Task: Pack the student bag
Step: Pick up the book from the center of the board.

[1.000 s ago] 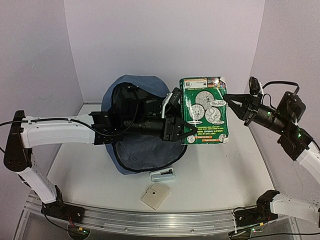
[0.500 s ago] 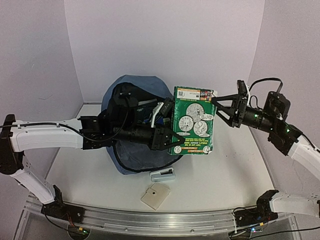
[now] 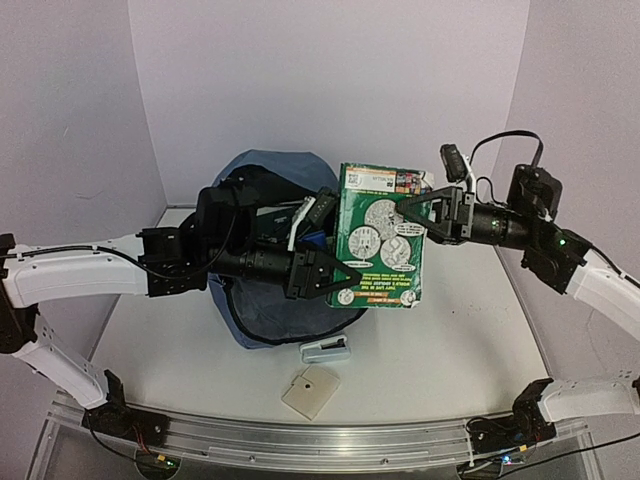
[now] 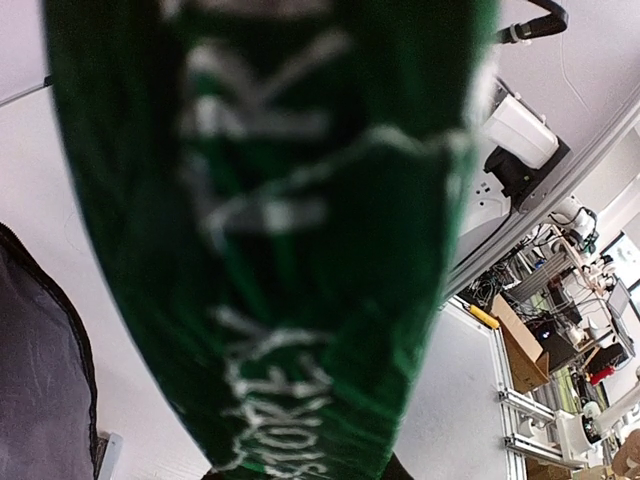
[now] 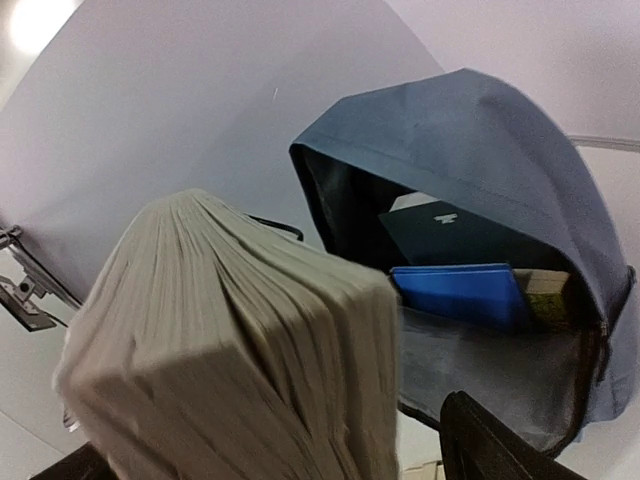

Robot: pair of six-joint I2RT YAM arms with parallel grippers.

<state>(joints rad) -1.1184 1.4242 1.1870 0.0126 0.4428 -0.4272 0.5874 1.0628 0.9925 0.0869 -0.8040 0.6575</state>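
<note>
Near the bench's front edge, a small case (image 3: 325,350) lies untouched. The green book (image 3: 380,240), clamped in the left gripper (image 3: 338,277) with the right gripper (image 3: 418,216) closing on it, has been carried leftward toward the student bag (image 3: 275,250) at back left, nearing insertion.

It was a robotics lab. A white table (image 3: 450,340) sat boxed in by plain pale walls (image 3: 330,80), and beyond its edge stood aluminium framing (image 4: 530,420), cardboard boxes (image 4: 520,350) and cluttered equipment.
</note>
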